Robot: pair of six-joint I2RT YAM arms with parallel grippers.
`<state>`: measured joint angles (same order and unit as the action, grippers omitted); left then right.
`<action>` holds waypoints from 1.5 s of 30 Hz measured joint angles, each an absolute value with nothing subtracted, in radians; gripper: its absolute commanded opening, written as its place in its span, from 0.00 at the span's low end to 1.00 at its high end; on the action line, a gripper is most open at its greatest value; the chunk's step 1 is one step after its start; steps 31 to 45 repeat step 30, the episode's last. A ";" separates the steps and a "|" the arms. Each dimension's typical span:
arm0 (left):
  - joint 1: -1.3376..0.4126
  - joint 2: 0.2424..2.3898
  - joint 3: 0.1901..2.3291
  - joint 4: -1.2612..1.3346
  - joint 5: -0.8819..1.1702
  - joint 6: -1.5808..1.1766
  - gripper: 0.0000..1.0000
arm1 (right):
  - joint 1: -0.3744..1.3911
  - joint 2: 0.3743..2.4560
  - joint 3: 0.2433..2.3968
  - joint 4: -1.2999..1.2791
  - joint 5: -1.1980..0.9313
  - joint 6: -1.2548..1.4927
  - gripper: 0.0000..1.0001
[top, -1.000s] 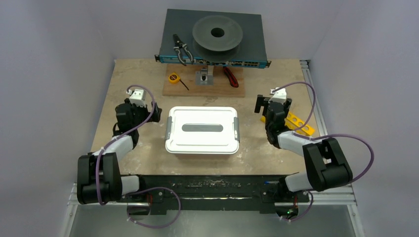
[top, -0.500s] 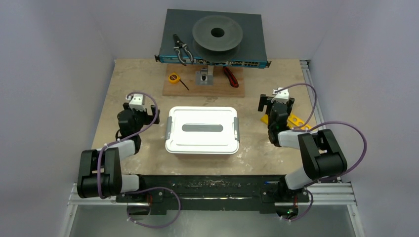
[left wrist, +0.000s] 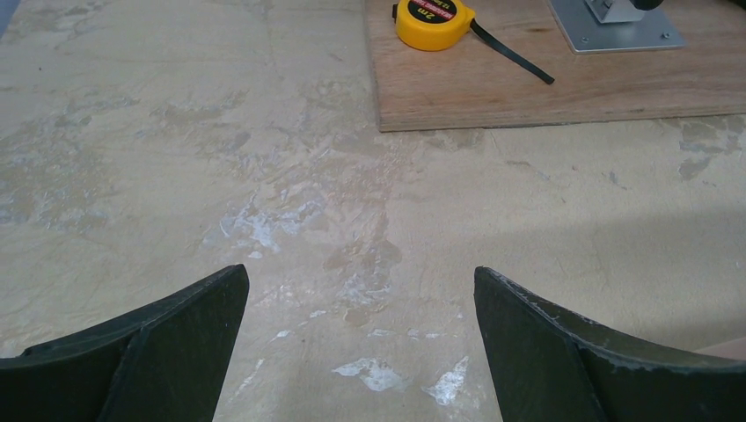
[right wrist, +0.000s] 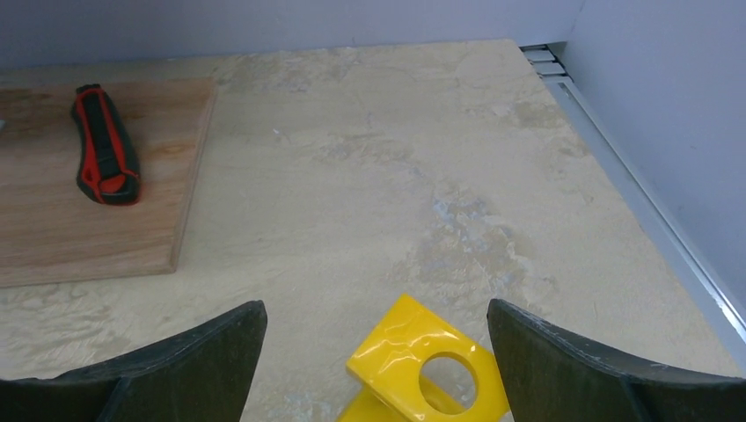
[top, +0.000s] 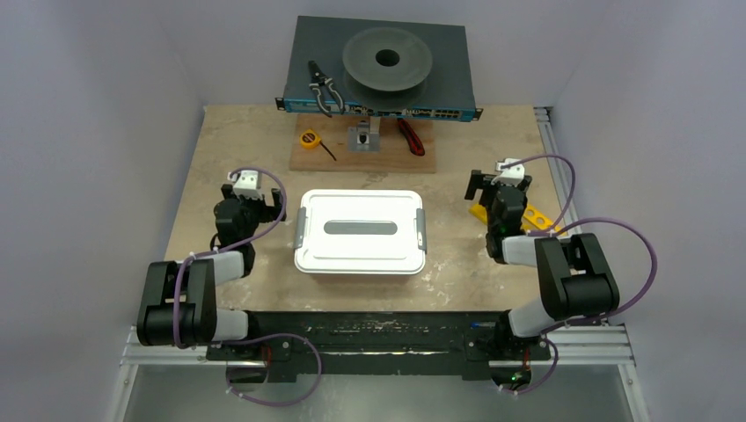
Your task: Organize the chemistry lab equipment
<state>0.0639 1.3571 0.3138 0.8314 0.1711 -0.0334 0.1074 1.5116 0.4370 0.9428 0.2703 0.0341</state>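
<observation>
**While the left fingers (left wrist: 167, 352) and right fingers (right wrist: 176, 360) are hanging spread, a lidded white box (top: 361, 232) is sitting in the middle of the bench (top: 237, 132)**

Because its lid is lying shut, the white box is hiding whatever it is holding. It is sitting between the two arms, slightly toward the near edge. Left of it, the left fingers are hanging wide apart over bare bench, gripping nothing. Toward the right edge, the right fingers are likewise standing wide apart. One end of a yellow holed rack (right wrist: 413, 374) is showing between them, lying flat on the bench; whether they are touching it cannot be told. Farther back, a wooden board (top: 387, 163) is lying toward the far edge. It is carrying a yellow tape measure (left wrist: 433, 22) at its left end, a metal bracket (top: 362, 138) in the middle and a red-handled tool (right wrist: 106, 145) at its right. At the far edge, pliers (top: 322, 88) and a dark spool (top: 387, 60) are resting on a dark rack unit (top: 449, 53).
</observation>
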 measured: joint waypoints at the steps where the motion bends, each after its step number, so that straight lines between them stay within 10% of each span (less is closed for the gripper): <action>1: 0.064 1.357 0.314 0.831 0.170 -0.033 1.00 | 0.102 1.512 0.437 0.945 0.260 0.036 0.99; 45: 0.057 1.357 0.314 0.850 0.149 -0.033 1.00 | 0.082 1.512 0.315 1.175 0.165 0.026 0.99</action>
